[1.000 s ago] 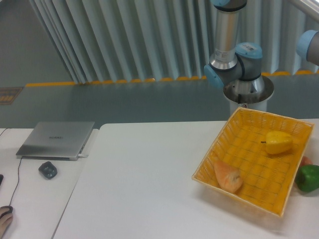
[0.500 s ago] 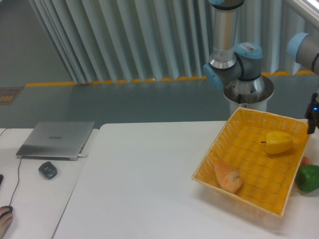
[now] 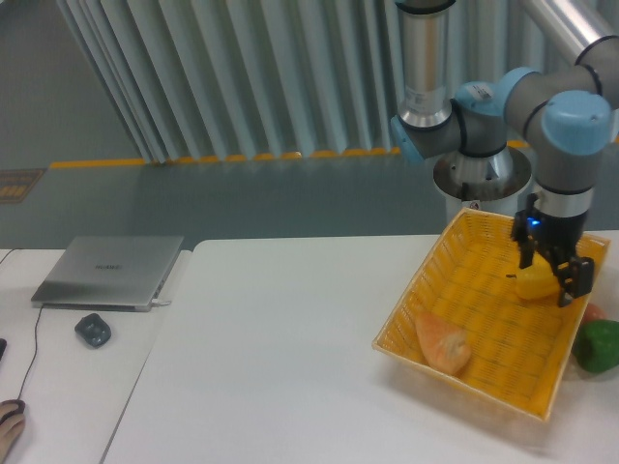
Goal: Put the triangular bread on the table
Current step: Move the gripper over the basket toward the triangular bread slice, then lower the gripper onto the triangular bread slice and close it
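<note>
Two items fill the woven yellow basket point(image 3: 542, 398) on the table point(image 3: 280, 358): the triangular bread point(image 3: 443, 341) at its near-left corner, and a yellow bell pepper point(image 3: 538, 280) beneath the gripper point(image 3: 553, 275), its fingers spread apart.

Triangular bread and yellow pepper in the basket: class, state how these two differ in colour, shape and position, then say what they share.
The triangular bread is orange-tan; the yellow pepper is bright yellow. The bread is a wedge with a paler end; the pepper is rounded and lumpy. The bread lies at the near left corner of the basket, away from the arm; the pepper sits towards the far right, with the pincer in front of it. Both rest inside the woven basket.
</note>
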Motion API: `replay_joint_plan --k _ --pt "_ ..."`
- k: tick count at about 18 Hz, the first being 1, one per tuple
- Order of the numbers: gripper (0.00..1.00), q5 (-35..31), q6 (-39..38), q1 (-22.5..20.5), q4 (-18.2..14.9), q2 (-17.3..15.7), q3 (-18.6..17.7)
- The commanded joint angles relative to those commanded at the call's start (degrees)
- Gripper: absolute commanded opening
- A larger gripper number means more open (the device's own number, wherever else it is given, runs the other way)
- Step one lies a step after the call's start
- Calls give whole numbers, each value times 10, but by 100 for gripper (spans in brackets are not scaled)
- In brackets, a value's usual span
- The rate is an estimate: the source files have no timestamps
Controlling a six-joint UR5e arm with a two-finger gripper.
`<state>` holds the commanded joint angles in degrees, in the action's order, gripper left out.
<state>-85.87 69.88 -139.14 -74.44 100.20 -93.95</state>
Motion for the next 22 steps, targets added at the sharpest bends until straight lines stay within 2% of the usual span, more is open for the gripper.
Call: replay_joint_plan --k 4,6,10,12,22 --pt "100 -1 -54 24 0 0 -3" --pt "100 -1 -124 50 2 6 -8" --pt "100 -29 -199 112 66 46 -7" --pt "100 -44 -208 130 84 65 2" --pt "100 -48 -215 133 99 82 7"
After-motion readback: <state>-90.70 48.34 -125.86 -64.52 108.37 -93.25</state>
